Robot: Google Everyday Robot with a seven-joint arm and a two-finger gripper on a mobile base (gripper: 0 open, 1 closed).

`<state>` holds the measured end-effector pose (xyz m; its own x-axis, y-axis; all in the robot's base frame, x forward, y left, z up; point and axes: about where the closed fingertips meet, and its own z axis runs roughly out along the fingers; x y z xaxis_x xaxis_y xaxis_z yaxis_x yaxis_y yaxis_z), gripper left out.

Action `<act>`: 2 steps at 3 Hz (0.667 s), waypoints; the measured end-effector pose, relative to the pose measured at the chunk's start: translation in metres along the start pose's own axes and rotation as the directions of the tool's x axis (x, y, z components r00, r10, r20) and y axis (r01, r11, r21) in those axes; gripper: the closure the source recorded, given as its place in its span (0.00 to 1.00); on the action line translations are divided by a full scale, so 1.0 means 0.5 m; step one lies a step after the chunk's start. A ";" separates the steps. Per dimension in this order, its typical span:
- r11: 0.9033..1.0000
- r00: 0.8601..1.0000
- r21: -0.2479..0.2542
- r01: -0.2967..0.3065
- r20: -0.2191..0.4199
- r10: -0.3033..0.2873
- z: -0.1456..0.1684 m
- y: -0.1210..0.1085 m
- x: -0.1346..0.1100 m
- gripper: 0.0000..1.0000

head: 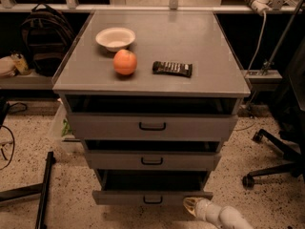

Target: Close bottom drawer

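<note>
Camera view: a cabinet with three drawers ajar. The bottom drawer stood out furthest, its front panel just left of the gripper, which was shut. Contact was already made. The next move probably called for a steady push on the panel toward the cabinet.

Gripper sits low at near right, just beside the right end of the bottom drawer front; the floor in front of that panel is open to its left. Black stand leg blocks the near left, chair base the right. Middle drawer and top drawer also hang open above, narrowing approach from overhead.
</note>
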<state>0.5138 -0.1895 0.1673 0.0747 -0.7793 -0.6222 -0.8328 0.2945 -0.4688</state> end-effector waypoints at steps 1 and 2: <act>1.000 1.000 0.010 -0.003 0.002 0.003 0.021 -0.026 0.014 1.00; 1.000 1.000 0.001 -0.004 0.001 0.004 0.049 -0.051 0.024 1.00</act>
<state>0.5493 -0.1927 0.1566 0.0718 -0.7777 -0.6245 -0.8327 0.2979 -0.4667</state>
